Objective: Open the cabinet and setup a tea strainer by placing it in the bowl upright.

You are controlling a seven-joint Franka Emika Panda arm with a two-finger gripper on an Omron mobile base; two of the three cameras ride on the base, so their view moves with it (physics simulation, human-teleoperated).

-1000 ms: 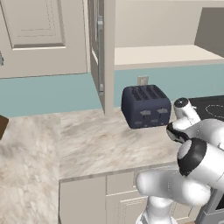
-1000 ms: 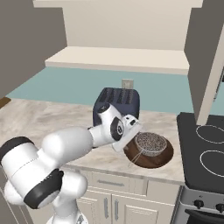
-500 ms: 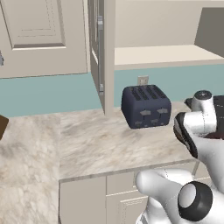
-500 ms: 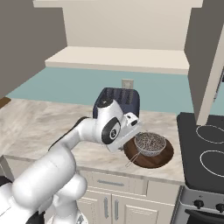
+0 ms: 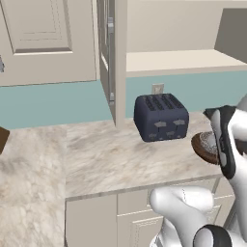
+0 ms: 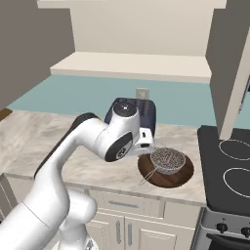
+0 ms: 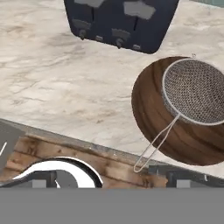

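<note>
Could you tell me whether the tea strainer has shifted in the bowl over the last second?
No. In the right base view, the tea strainer sits in the bowl just right of the toaster, as before.

Marble counter [image 7: 65, 87]: toaster [image 7: 120, 22], bowl [image 7: 153, 105].

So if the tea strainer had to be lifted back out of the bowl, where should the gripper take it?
By its thin wire handle, from above. The tea strainer sits mesh-cup up in the bowl, and the handle juts out past the bowl's rim over the counter, free of the toaster. The mesh dome looks too wide and fragile to pinch.
</note>
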